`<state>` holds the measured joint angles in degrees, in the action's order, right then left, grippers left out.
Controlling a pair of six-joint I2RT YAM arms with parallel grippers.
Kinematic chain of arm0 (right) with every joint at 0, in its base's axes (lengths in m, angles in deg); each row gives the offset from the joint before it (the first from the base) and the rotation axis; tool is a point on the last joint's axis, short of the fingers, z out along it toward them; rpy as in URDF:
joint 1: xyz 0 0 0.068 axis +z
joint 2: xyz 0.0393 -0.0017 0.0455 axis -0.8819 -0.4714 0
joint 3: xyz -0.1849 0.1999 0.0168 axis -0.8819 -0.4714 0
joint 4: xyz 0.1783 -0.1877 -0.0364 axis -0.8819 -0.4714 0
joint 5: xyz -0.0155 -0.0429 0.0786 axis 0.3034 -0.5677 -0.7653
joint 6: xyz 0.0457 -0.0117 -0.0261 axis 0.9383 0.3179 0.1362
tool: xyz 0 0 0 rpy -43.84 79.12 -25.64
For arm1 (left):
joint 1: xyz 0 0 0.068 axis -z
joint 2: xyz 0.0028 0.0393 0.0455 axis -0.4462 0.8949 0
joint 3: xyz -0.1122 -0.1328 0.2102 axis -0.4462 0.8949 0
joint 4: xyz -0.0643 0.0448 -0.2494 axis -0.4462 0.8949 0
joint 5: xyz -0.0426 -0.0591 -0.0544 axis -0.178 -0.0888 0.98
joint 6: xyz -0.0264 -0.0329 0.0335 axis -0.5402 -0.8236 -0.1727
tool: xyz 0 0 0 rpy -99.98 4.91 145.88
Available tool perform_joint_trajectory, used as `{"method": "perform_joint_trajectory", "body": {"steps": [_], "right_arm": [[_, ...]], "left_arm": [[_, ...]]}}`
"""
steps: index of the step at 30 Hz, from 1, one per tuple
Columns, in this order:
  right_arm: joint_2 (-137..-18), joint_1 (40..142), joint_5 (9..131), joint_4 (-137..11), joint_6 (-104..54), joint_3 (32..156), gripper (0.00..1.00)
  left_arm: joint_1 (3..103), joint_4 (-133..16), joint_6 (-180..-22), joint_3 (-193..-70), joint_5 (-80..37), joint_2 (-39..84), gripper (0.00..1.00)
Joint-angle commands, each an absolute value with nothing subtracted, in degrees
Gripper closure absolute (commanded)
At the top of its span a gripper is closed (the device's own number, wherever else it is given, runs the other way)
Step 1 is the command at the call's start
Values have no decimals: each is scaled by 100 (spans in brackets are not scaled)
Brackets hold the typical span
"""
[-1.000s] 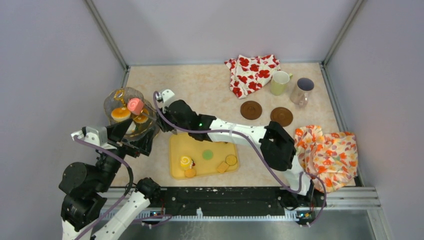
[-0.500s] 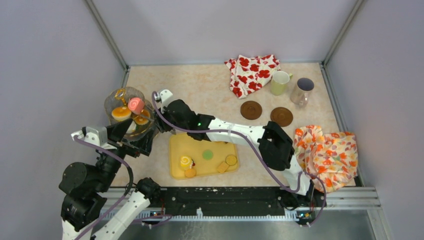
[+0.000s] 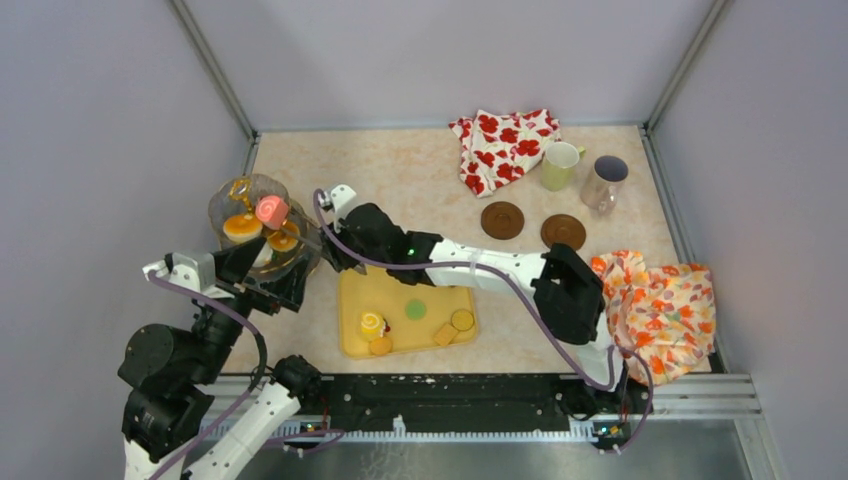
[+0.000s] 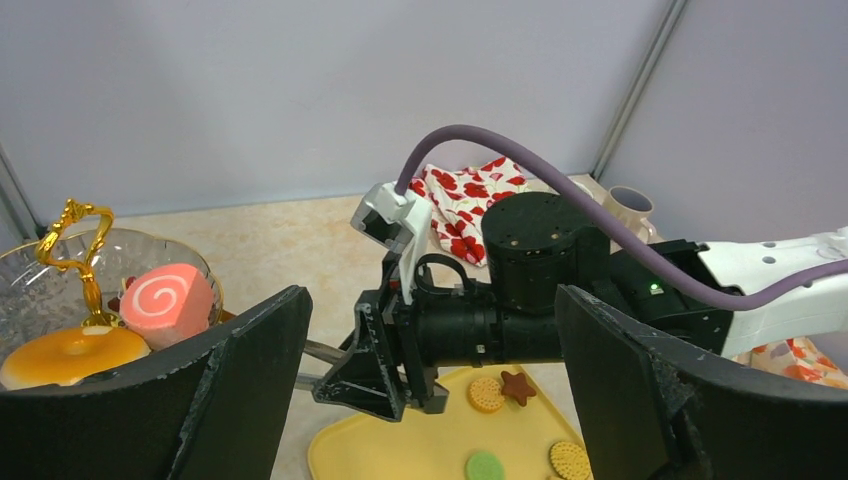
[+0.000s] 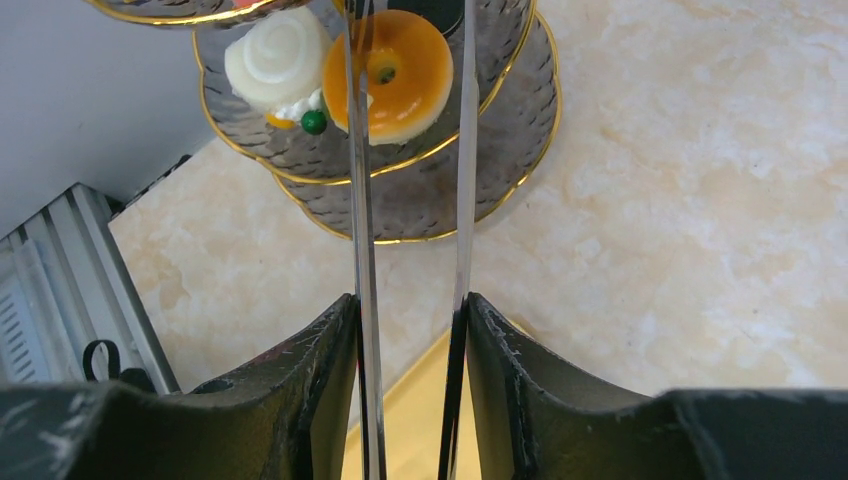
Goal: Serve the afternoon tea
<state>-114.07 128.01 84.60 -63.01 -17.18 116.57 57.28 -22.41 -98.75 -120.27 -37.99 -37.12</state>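
Note:
A tiered glass stand (image 3: 228, 207) at the left holds a pink swirl roll (image 3: 270, 211) and orange tarts (image 3: 241, 227). My right gripper (image 3: 333, 248) is shut on the long metal tongs (image 5: 358, 200). The tongs reach over the stand's lower tier (image 5: 450, 195), their arms lying along either side of an orange tart (image 5: 400, 75) next to a white swirl sweet (image 5: 275, 55); their tips are out of view. My left gripper (image 4: 430, 330) is open and empty just near of the stand. The pale-yellow mug (image 3: 560, 165) and greyish mug (image 3: 603, 181) stand at the back right.
A yellow tray (image 3: 440, 298) in front holds a yellow swirl roll (image 3: 372, 324), a green biscuit (image 3: 415, 309) and round biscuits (image 3: 462, 320). Two brown coasters (image 3: 502, 220) lie near the mugs. A red-flowered cloth (image 3: 505, 148) is at the back, an orange-flowered cloth (image 3: 655, 310) at the right.
My right arm has shifted slightly to the right, drawing the tongs a little back from the stand. The left arm and the sweets have not moved.

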Motion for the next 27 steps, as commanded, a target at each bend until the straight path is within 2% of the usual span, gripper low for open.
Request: {"method": "perform_joint_trajectory", "body": {"steps": [1,12,27], "right_arm": [[-10632,12762,8481,-6152,-1821,11411,59],[-9794,12763,8539,-6047,-1807,10264,59],[-7844,12762,8882,-7441,-1318,8494,59]], "left_arm": [[5714,-2475,-9916,-11957,-3690,-3548,1],[5710,-2659,-9975,-11698,-3643,-3439,1],[5712,-3022,-9986,-10797,-3566,-3509,1]]}}
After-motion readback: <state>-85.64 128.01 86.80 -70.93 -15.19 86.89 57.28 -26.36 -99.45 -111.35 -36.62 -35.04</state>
